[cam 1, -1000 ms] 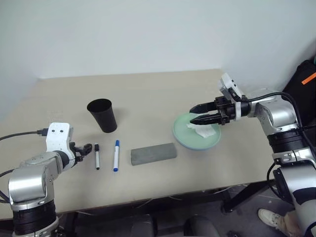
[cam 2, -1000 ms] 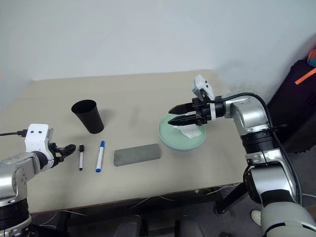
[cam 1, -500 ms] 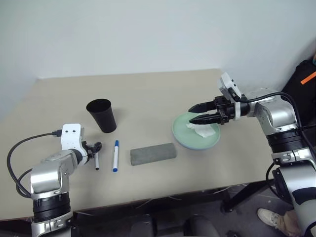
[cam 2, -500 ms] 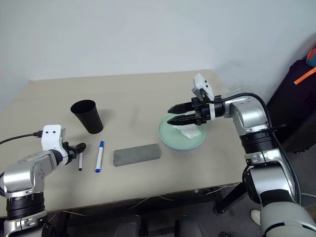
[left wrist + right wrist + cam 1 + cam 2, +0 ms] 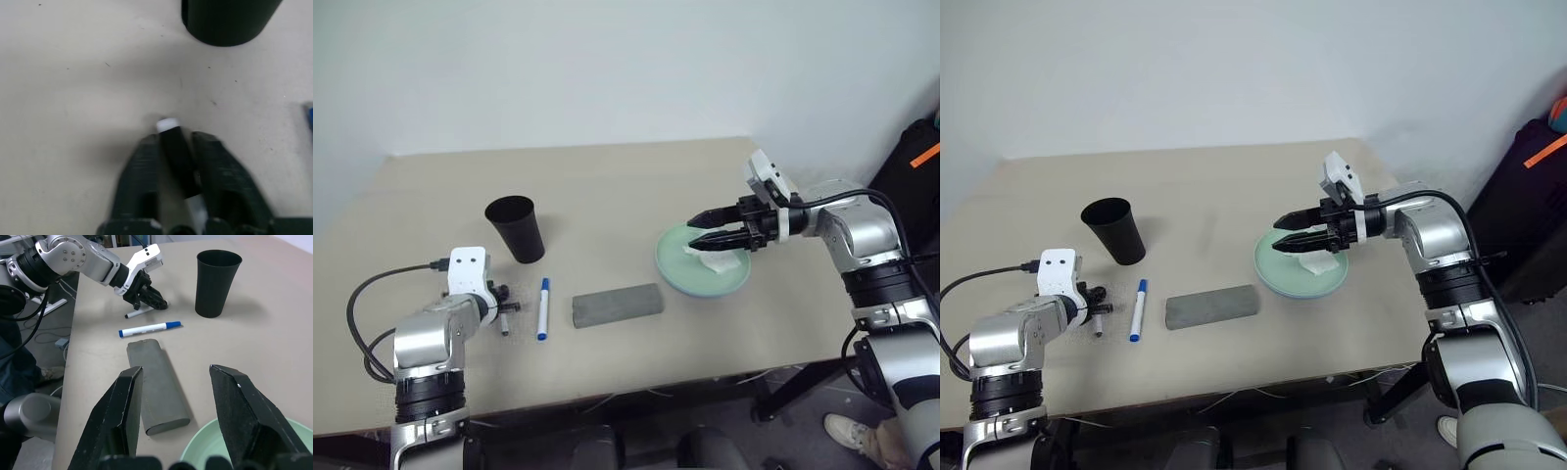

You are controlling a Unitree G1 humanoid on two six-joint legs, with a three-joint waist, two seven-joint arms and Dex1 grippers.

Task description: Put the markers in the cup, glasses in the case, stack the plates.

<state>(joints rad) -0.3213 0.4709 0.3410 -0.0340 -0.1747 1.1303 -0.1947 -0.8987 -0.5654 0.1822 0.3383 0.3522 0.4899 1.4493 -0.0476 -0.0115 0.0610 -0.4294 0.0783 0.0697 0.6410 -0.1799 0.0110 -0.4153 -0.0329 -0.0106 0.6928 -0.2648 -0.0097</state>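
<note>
Markers (image 5: 543, 307) on beige table (image 5: 626, 196), apparently against white wall (image 5: 607, 69)

Beige table (image 5: 636, 176), matte top, rectangular, set in a corner against a plain white wall (image 5: 607, 69) that runs behind it and along its left side. Dark floor (image 5: 783, 436) below the near edge, with a black table leg (image 5: 793, 392) and thin cables (image 5: 607, 399) hanging under the edge. Black bag with orange strip (image 5: 915, 162) at far right; light even.
</note>
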